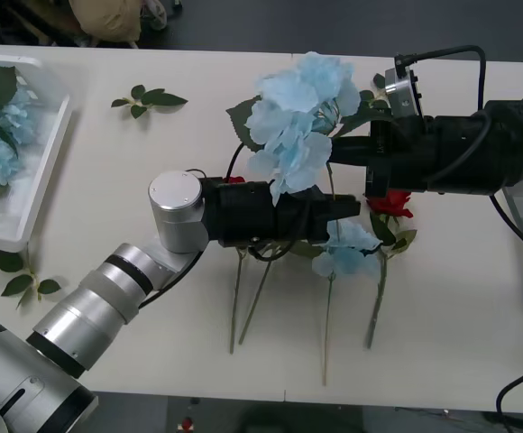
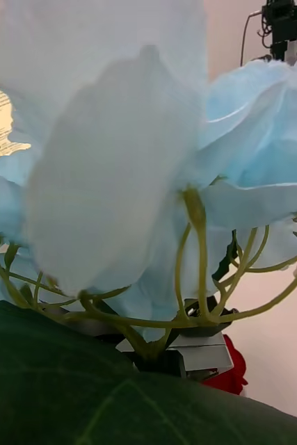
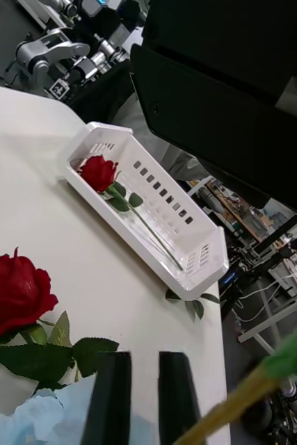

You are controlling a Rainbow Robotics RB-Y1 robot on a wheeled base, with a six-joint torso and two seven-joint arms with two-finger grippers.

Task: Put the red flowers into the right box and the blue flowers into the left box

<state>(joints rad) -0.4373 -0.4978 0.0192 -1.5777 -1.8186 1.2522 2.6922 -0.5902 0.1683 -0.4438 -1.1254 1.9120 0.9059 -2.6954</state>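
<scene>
Both arms are crowded over the flower pile at the table's centre. The left gripper (image 1: 347, 209) is seen low beside a lying rose (image 3: 12, 292); its black fingers (image 3: 113, 396) are nearly together, with only a thin gap and nothing visibly between them. The right gripper is closed on the stem of a raised blue flower (image 1: 293, 117).

The left box (image 1: 50, 158) already holds blue flowers, and the right box (image 3: 183, 229) holds 1 red rose. Another blue flower (image 1: 347, 248) lies on the table near the rose.

Risks judged:
- stems lie apart, side by side, but 1 lift may still drag neighbours;
- the 2 arms are close enough to collide;
- petals are blocking the right wrist view.
</scene>
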